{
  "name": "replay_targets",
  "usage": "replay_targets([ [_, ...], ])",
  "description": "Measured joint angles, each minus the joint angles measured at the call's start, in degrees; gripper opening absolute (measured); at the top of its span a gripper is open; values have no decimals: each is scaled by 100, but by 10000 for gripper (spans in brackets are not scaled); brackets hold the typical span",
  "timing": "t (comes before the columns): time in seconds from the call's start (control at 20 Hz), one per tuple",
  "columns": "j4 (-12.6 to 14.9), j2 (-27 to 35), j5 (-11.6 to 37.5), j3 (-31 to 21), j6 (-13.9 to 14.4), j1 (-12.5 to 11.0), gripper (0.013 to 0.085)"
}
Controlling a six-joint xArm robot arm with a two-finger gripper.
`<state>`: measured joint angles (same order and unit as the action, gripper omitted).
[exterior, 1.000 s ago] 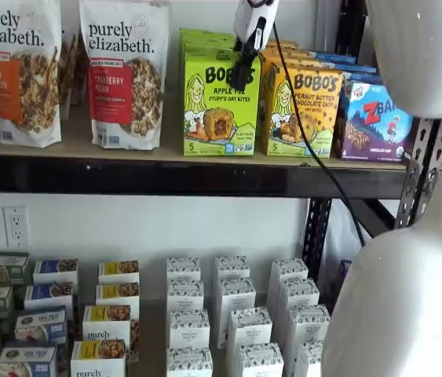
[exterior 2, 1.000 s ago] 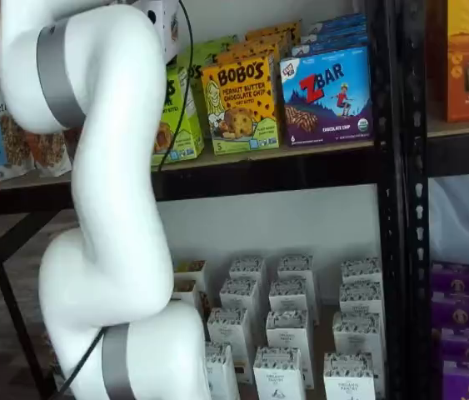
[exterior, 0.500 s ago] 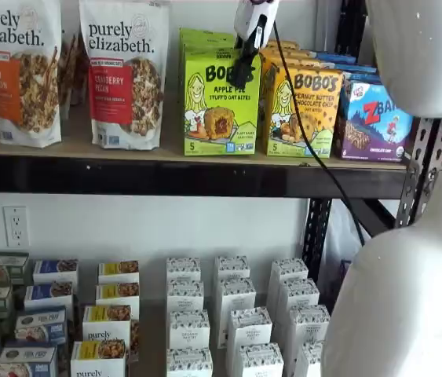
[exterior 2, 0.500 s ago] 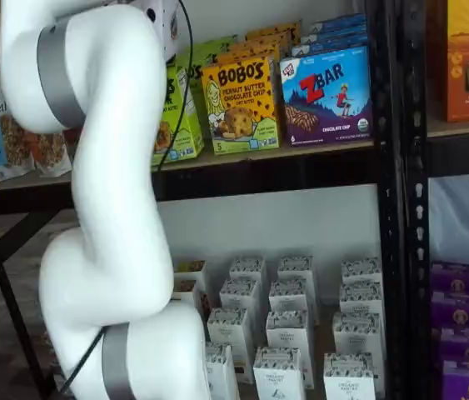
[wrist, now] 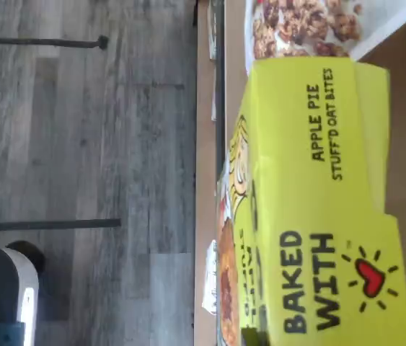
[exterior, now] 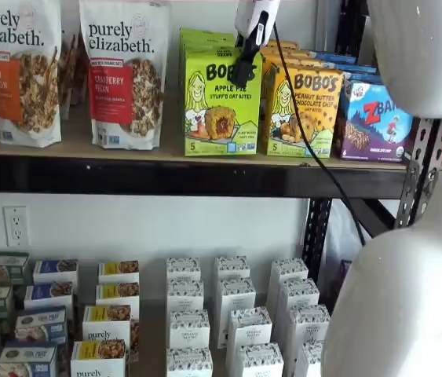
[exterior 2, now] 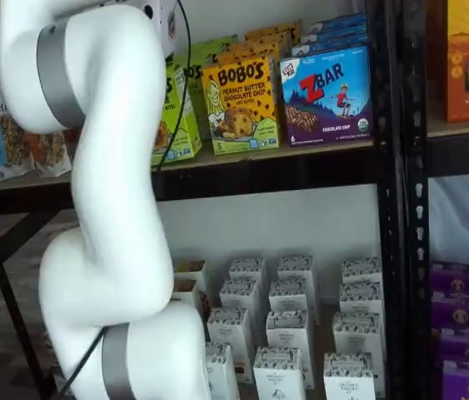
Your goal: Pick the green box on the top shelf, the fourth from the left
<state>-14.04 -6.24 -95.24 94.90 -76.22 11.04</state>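
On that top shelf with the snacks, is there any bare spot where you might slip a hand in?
Only a little. A narrow bare strip of the top shelf lies between the cranberry pecan granola bag and the green box. From there the Bobo's peanut butter box and ZBar box stand packed close.

Green box (exterior: 221, 106): lime Bobo's Apple Pie carton, upright, at front edge of top shelf (exterior: 87, 145).
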Motion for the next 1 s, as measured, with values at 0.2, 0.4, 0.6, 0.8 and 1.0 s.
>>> replay_targets([
  [0.2,-15,-72,-95,-31,18,6,250],
  [0.4,-88,-166,-246,-51,18,-26,250],
  [0.6,-118,-282,-412,-75,21,-50,250],
  [0.8,-170,-406,-668,-99,16,-95,250],
  [1.0,-150,-617,-762,-273,-18,-137,250],
])
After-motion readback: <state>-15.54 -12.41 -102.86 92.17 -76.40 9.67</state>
